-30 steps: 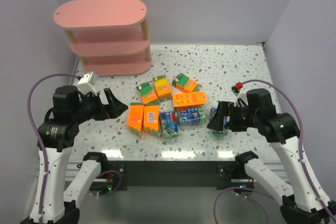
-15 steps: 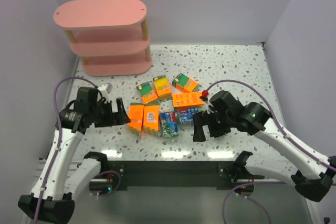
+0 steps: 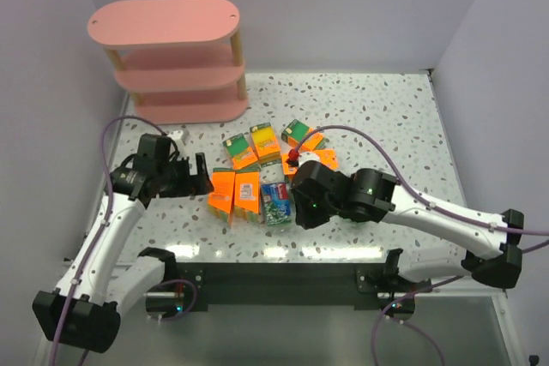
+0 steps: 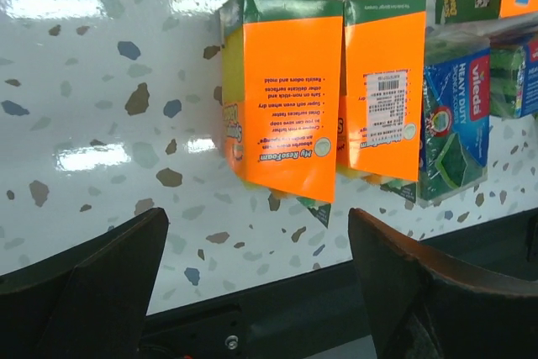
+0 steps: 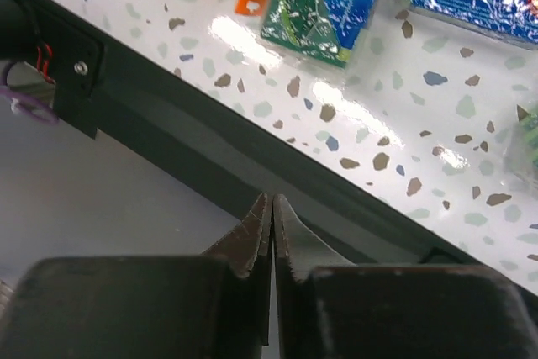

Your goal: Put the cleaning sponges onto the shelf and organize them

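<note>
Table (image 3: pixel 386 117): right end effector (image 5: pixel 271 201) closed, moved in over cleaning sponges (image 3: pixel 246 190)

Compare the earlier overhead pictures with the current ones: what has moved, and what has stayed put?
The right gripper swung left to beside the blue-green pack, and its fingers closed on nothing. The left gripper came down beside the orange packs, fingers open. The visible packs and the shelf stayed put.
</note>
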Controlling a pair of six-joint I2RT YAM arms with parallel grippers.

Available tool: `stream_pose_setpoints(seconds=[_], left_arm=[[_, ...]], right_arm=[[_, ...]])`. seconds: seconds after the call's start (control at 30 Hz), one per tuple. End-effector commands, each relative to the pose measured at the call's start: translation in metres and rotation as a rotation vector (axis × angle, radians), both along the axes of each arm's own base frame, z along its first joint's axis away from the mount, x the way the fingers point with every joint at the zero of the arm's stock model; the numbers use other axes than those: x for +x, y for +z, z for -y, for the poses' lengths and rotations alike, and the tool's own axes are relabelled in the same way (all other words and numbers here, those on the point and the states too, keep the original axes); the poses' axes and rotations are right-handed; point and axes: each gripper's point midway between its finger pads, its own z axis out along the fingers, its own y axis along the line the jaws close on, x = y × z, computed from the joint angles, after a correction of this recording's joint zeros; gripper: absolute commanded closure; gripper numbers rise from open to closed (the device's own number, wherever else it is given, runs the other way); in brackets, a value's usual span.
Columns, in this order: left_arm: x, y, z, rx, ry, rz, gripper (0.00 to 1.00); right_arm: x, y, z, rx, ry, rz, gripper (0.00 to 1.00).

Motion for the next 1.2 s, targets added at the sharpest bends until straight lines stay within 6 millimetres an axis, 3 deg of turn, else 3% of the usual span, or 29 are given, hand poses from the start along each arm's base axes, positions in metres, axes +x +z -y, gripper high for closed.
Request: stream_pose_setpoints(seconds=[0.0,0.07,0.1,0.2,0.37,0.4,0.43,0.53,0.67,0.77,1.17], left_arm=[[0.019,0.057,-0.011,0.012,0.079,0.215,0.08],[0.013,0.078,-0.012,-0.006,0.098,0.266,0.15],[0.010,0.083,-0.012,-0.021,0.107,0.274,0.18],[-0.002,0.095,-0.013,-0.047,0.130,0.300,0.30],[-0.023,0.113,-0.016,-0.097,0.172,0.344,0.45],[-0.028,0.117,-0.017,-0.102,0.177,0.355,0.46],[-0.031,0.119,-0.018,-0.107,0.182,0.361,0.46],[-0.039,0.124,-0.019,-0.115,0.188,0.367,0.48],[-0.045,0.123,-0.020,-0.109,0.184,0.357,0.47],[-0.049,0.123,-0.022,-0.102,0.186,0.356,0.46],[-0.056,0.139,-0.032,-0.080,0.214,0.398,0.44]], right_arm=[[0.020,0.016,-0.042,0.044,-0.056,0.100,1.00],[0.025,0.019,-0.060,0.033,-0.044,0.118,1.00],[0.026,0.008,-0.070,-0.006,-0.032,0.123,1.00],[0.039,0.008,-0.092,-0.013,-0.052,0.159,1.00],[0.061,-0.008,-0.130,-0.067,-0.066,0.200,1.00],[0.065,-0.002,-0.139,-0.051,-0.062,0.211,1.00],[0.069,-0.013,-0.146,-0.082,-0.061,0.216,1.00],[0.078,-0.016,-0.161,-0.087,-0.058,0.224,1.00],[0.097,-0.050,-0.169,-0.139,-0.083,0.178,1.00],[0.102,-0.062,-0.179,-0.124,-0.066,0.145,1.00],[0.113,-0.082,-0.201,-0.085,-0.041,0.095,1.00]])
